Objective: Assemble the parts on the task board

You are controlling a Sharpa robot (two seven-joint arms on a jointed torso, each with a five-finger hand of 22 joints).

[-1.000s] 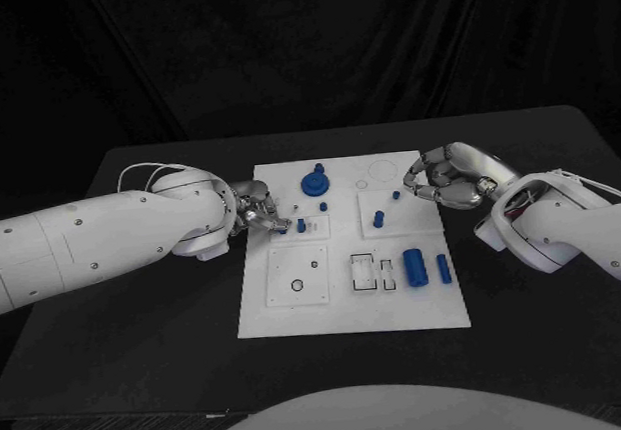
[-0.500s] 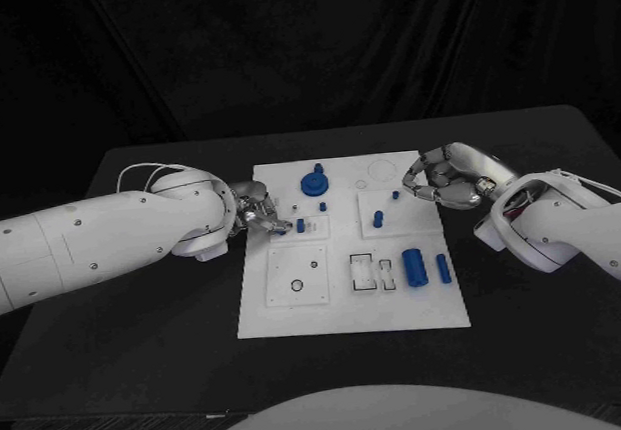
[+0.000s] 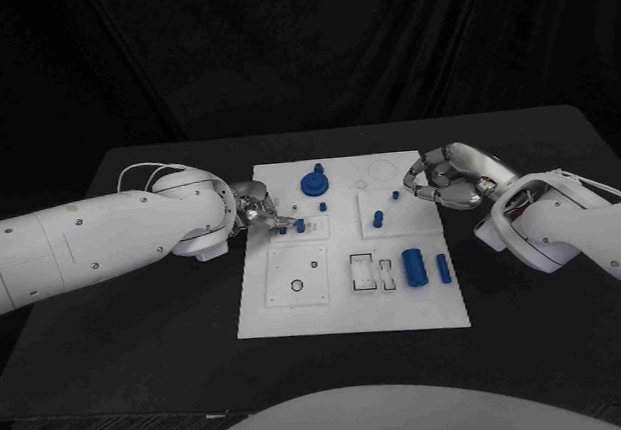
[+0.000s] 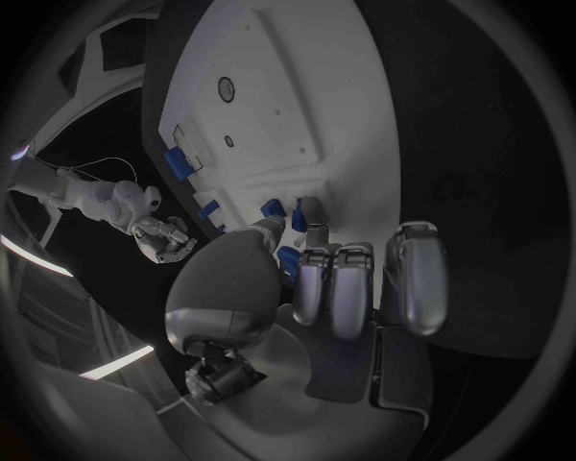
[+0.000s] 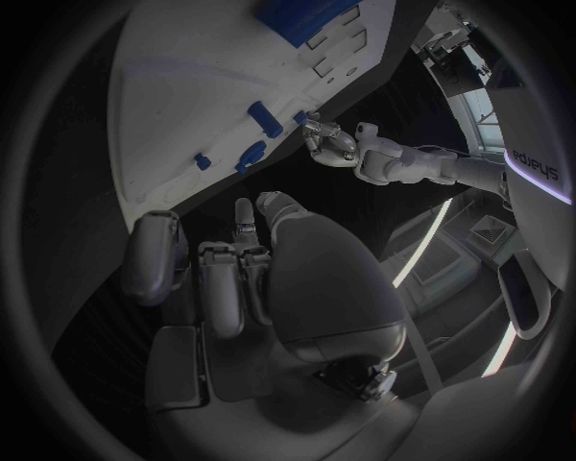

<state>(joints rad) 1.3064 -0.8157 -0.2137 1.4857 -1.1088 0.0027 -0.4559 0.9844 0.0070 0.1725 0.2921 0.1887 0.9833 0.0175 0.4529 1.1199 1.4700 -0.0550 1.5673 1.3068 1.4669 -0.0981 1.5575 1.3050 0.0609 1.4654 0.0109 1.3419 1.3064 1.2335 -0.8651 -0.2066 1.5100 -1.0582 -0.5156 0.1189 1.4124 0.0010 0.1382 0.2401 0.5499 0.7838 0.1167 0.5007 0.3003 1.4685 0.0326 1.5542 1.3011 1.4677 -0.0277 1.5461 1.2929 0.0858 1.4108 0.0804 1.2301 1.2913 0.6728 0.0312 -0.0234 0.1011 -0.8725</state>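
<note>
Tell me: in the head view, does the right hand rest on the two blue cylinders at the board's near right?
No. The right hand sits at the task board's far right edge, well apart from the blue cylinders.

The left arm (image 3: 82,243) reaches in low from the side, its wrist bent so the left robot hand (image 3: 257,214) points inward with its fingers (image 4: 348,288) curled close together (whether anything sits between the fingertips cannot be told). The right arm (image 3: 579,229) comes in from the opposite side, elbow out. The right robot hand (image 3: 445,176) hangs with its fingers (image 5: 222,283) curled in toward the palm, holding nothing.
</note>
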